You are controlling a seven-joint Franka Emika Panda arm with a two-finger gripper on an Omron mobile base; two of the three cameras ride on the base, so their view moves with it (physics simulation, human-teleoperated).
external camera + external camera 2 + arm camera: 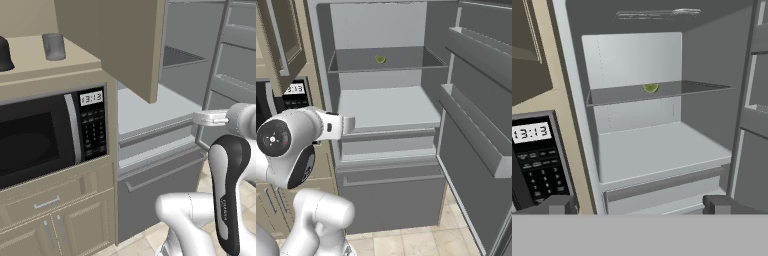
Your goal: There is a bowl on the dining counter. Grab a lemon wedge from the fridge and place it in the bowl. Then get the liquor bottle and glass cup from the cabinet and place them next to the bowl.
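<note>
The fridge (391,110) stands open, its door (476,115) swung out to the right in the right base view, with bare door racks stacked along its inner face. A lemon wedge (380,59) lies on the upper shelf (356,67), a small yellow-green piece near the shelf's middle; in the hand view the lemon wedge (651,88) sits at about 12 o'clock from the picture's centre, resting on the shelf (702,89) toward its back. Below it is a wider, bare white shelf (388,107), and under that the closed drawers (388,180).

The gripper (639,204) is spread wide, with nothing between its fingers: in the hand view the two dark fingertips (554,204) stand far apart at the bottom, at roughly 7 and 5 o'clock. It hangs in front of the fridge opening, well apart from the wedge and lower than the upper shelf. In the right base view the white arm (291,145) rises at 8 o'clock.

To the left of the fridge is a built-in microwave (45,140) whose clock reads 13:13. Above it an open cabinet (120,40) shows a glass cup (53,46) standing upright on its shelf, and at the left edge a dark rounded thing (5,54), partly cut off, that cannot be identified for certain. The two stand near each other, not touching.
</note>
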